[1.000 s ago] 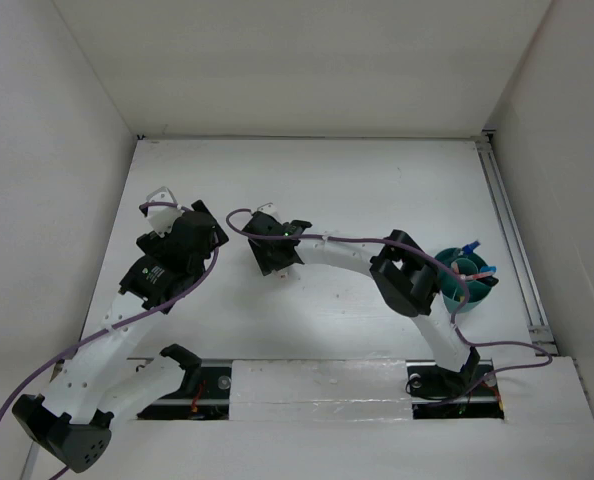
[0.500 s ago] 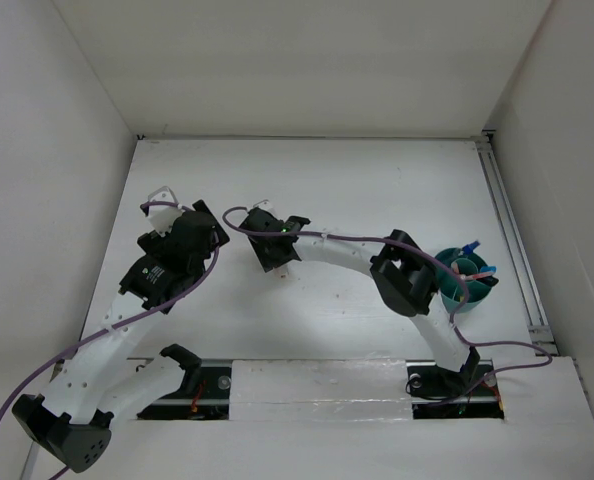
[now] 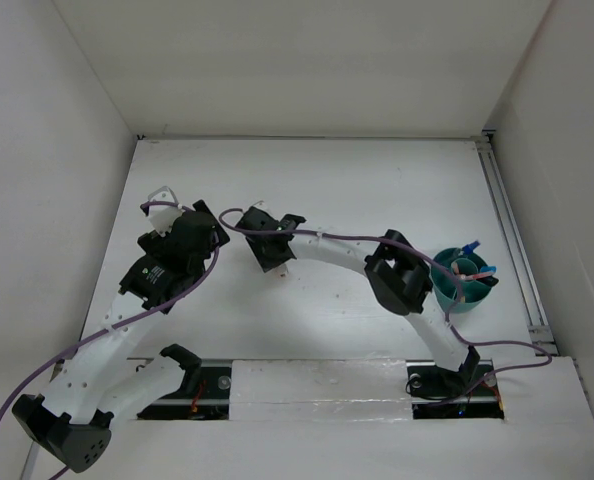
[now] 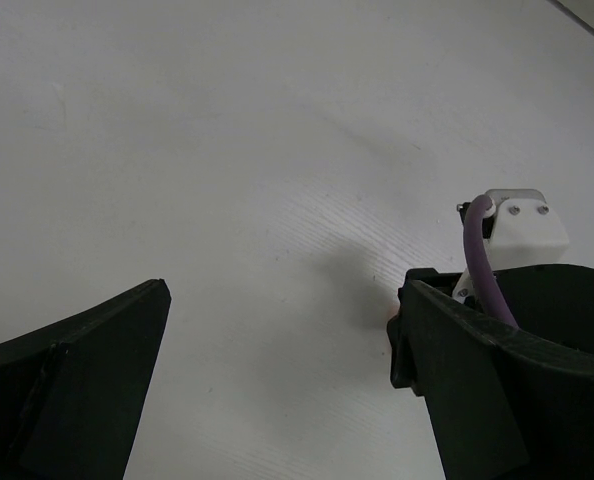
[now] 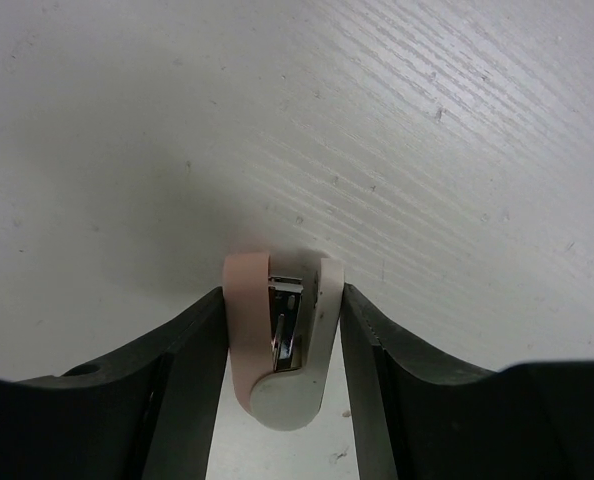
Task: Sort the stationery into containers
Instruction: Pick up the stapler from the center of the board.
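1. The right pincer (image 5: 282, 300) is pressing together on a small pink-and-white item (image 5: 287, 400) with a metal insert. You are holding it low in the centre of the wrist frame, right at the counter (image 5: 427, 120). That view is not telling you whether it is resting on the surface or lifted clear.

2. The left pincer (image 4: 282, 330) is spreading wide over bare counter and gripping nothing.

3. The teal cup (image 3: 464, 280) is sitting at the right of the overhead frame, well apart from the held item, which is left of centre there. Blue and pink pieces (image 3: 469, 266) are standing in it.

4. Step in hand, by my reading: you are completing the pick of this item. The next move is calling for a lift, a carry rightward across the counter, and a release over a free compartment, clear of the pieces standing there.

5. Views: the wrist camera is showing the grip and the item. Overhead, the right wrist is hiding most of the item, but only that view is showing the cup and the route.
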Available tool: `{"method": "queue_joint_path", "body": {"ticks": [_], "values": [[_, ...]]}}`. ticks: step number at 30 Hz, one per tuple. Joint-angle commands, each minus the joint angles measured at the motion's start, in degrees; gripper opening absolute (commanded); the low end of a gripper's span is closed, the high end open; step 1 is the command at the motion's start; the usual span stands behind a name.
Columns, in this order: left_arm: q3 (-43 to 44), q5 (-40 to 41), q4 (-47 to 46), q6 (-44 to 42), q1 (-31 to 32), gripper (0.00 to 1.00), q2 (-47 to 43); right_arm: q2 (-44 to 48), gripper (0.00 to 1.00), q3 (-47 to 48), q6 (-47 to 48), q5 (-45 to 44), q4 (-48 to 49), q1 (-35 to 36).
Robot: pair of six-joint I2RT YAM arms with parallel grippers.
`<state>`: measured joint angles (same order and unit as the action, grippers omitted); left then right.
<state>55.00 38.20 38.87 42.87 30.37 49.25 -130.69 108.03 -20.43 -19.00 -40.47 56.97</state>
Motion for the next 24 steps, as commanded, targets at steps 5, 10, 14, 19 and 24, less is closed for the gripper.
{"method": "queue_joint_path", "body": {"ticks": [5,10,14,19,24], "values": [[0.63,0.56,-0.64,-0.60,-0.14,1.00,-0.83,-2.20,0.49,3.94,1.70,1.51,-3.56,-0.98],[0.63,0.56,-0.64,-0.60,-0.14,1.00,-1.35,-2.20,0.39,3.33,2.23,3.27,-3.04,-0.98],[0.63,0.56,-0.64,-1.12,-0.14,1.00,-1.35,-2.81,0.00,4.56,3.29,3.80,-3.04,-2.12],[0.63,0.56,-0.64,-1.12,-0.14,1.00,-1.88,11.13,0.00,-5.87,1.53,5.11,7.29,-7.39],[0.63,0.04,-0.64,-1.12,-0.14,1.00,-1.88,37.31,0.00,-28.40,1.53,4.96,24.97,-15.92]]}}
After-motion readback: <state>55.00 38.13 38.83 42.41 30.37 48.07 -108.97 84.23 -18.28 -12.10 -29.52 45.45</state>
